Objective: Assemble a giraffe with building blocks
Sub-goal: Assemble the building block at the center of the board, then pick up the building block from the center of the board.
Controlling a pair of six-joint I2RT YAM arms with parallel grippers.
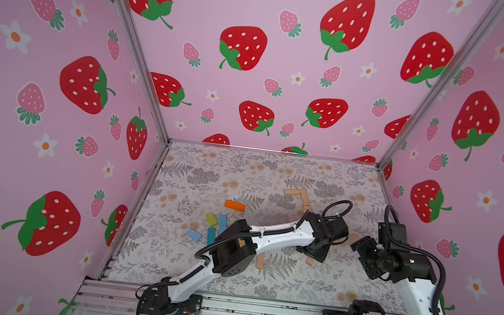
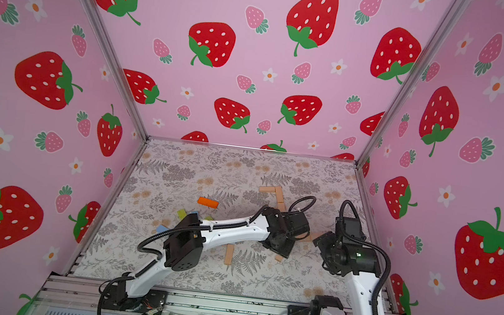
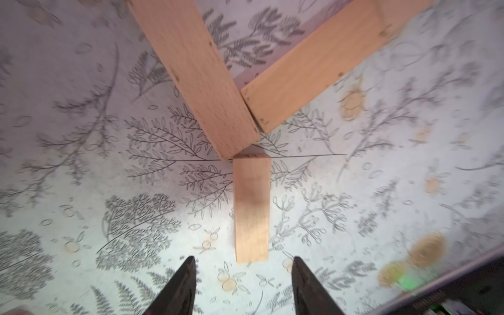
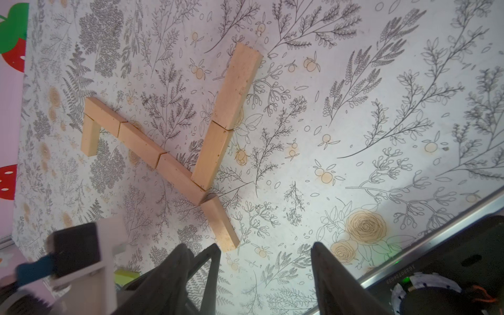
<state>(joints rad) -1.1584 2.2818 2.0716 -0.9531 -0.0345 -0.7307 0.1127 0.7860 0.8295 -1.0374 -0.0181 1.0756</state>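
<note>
On the table [image 1: 274, 174] I see tan blocks [image 4: 177, 177] joined in a branching figure, with coloured blocks [image 1: 211, 219] loose to its left. My left gripper [image 3: 243, 257] stands released at the end of one tan block [image 3: 252, 207]; my right gripper [image 4: 264, 244] hangs empty, released.

Tan blocks [image 4: 174, 177], orange block [image 1: 234, 205], blue block [image 1: 222, 223], yellow-green block [image 1: 211, 219]. Tabletop [image 1: 210, 166]: grey botanical print on white. Walls [image 1: 289, 55]: pink, red strawberries.

Glossy white shells and boxy black joints clothe the left arm [image 1: 280, 233] and right arm [image 1: 414, 292]; ribbed black cables [image 1: 440, 286], cinched by white ties, run along both. The left pincer [image 3: 244, 259] and right pincer [image 4: 264, 245] end in dark tapered fingers.
</note>
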